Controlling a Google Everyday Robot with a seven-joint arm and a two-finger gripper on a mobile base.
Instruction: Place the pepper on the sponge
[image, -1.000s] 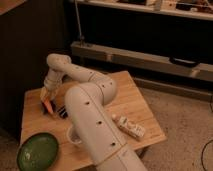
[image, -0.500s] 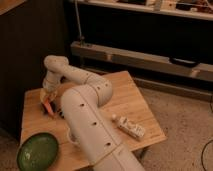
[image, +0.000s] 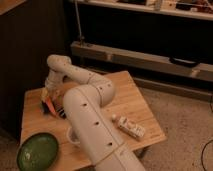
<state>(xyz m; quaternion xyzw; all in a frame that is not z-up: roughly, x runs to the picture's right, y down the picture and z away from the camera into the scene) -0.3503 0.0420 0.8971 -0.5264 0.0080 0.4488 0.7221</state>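
**Gripper low over the desk's far-left corner, pepper at its tip**

Dark shelving unit with a long grey metal rail (image: 150, 59) ran across the back, behind everything. Speckled light floor (image: 185, 117) showed to the right of the desk.

Light wooden slatted desk (image: 127, 95) filled the middle and carried all the small items.

Thick white jointed robot arm (image: 90, 117) came in from the bottom edge. It crossed the desk's centre, bent at an elbow near the back and dropped down to the far-left corner. It hid much of the desk's left half.

Round green shallow bowl (image: 37, 151) sat at the near-left corner, well apart from the gripper.

Small white oblong packet with dark print (image: 131, 127) lay flat near the right front edge, just beside the arm but apart from it.

Long black bar with white stripes (image: 61, 112) lay near the gripper, partly covered by the arm.

The gripper (image: 46, 101) was low over the far-left part of the desk. Cannot tell whether it was spread or clamped.

Small slim orange-red tapered pepper (image: 50, 106) was right at the gripper's tip, tilted and pointing down toward the desk, just beside the striped bar. Whether it rested on anything could not be told.

The dark-blue sponge could not be made out in the shadow under the gripper.
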